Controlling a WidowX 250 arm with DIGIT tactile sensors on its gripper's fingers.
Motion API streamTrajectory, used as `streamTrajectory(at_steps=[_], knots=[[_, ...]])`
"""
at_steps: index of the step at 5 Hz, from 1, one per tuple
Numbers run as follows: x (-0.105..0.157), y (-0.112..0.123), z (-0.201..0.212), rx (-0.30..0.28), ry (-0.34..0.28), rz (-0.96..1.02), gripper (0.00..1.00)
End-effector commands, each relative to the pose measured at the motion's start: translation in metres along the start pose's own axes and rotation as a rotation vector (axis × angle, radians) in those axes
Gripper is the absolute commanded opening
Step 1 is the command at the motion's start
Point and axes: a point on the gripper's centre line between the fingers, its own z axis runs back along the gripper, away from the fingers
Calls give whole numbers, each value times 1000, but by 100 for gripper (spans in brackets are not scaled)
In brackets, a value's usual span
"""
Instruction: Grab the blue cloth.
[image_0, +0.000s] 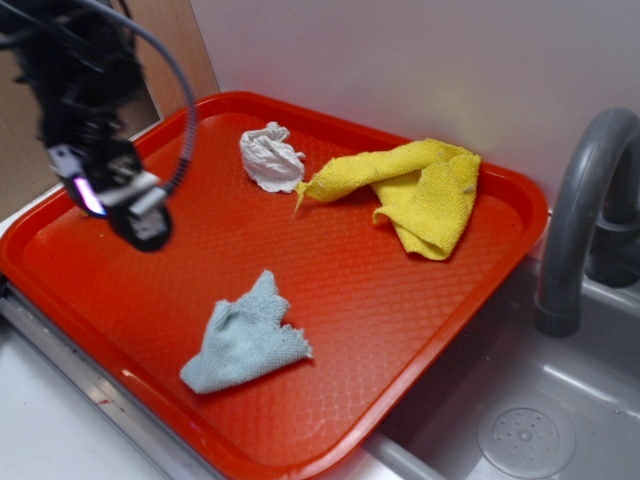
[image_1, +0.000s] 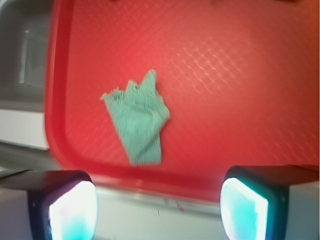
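Main risk, as I judge it: the gripper (image_0: 135, 205) hangs above the tray's left side, well apart from the blue cloth (image_0: 245, 340), so a straight drop from here lands on bare red tray (image_0: 420, 330), not fabric. It needs to travel toward the front of the tray first. Second risk: the cloth lies flat and thin, with frayed edges. Fingers closing too high pinch nothing; closing on a frayed corner may catch only a few threads and the rag slips out on the lift. Third: the tray surface is slick-looking and textured, so a sideways nudge probably slides the rag instead of bunching it. The yellow cloth (image_0: 420, 195) and the small white rag (image_0: 270, 157) sit toward the back of the tray, well apart from the blue one, so a wrong pick looks unlikely unless the arm heads backward.

Tool: the wrist view shows the two fingers (image_1: 72, 210) spread wide, a broad gap between them, nothing held, nothing touched. Pads glow pale cyan. The exterior view is blurred at the gripper.

Blue cloth in the wrist view (image_1: 137, 117): spread flat near the tray's front rim, ahead of the open fingers, roughly centred between them, looking greenish there.
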Motion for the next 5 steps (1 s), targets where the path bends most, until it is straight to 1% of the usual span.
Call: streamTrajectory(at_steps=[1, 2, 3, 4, 5], knots=[[25, -27, -39, -23, 80, -83, 100], [23, -26, -70, 27, 140, -102, 100], [16, -25, -94, 58, 201, -124, 100], [10, -22, -106, 108, 234, -105, 100], [6, -23, -104, 166, 213, -84, 0]])
